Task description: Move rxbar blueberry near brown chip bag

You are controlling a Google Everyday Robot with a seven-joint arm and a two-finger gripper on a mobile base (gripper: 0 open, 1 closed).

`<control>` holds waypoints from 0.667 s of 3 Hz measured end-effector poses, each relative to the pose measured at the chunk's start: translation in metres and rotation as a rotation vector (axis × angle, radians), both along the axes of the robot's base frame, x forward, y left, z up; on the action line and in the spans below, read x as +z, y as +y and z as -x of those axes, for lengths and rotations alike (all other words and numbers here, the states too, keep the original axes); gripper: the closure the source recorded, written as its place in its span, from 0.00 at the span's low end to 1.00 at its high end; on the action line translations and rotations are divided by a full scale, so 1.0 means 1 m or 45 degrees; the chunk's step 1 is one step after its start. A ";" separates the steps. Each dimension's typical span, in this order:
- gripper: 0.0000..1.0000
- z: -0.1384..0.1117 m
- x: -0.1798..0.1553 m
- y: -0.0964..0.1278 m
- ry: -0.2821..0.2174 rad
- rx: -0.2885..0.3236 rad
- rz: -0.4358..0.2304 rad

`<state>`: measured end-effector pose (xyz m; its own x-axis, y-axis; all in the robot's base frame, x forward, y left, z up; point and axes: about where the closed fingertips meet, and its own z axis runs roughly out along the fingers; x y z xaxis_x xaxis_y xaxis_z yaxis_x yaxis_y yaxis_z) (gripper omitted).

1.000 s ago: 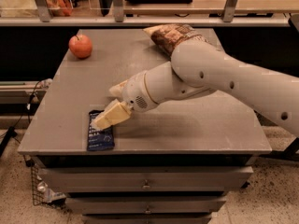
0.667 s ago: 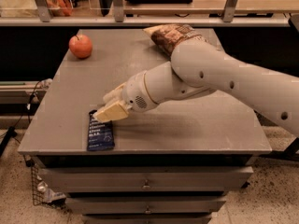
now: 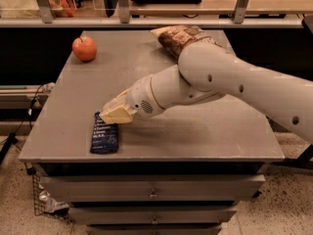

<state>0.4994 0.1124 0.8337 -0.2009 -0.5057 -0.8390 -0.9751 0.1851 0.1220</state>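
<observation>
We are at the grasp step; our gripper [image 3: 115,114] hangs over the top end of the rxbar blueberry [image 3: 105,137], which lies flat at the table's [image 3: 195,136] 7 o'clock corner; the gripper is shut; next we must secure the bar, lift it, and carry it toward 1 o'clock, beside the brown chip bag [image 3: 176,38].

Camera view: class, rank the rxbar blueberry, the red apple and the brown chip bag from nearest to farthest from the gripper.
1. rxbar blueberry: front left of the table, right at the tip of the gripper.
2 and 3. red apple, back left, and brown chip bag, back right and partly hidden behind the arm: both far off, the apple nearer.
</observation>
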 end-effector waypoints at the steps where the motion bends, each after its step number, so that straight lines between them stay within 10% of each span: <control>1: 1.00 -0.009 0.001 -0.001 0.015 0.015 0.021; 2: 1.00 -0.031 0.026 0.008 -0.033 0.089 0.092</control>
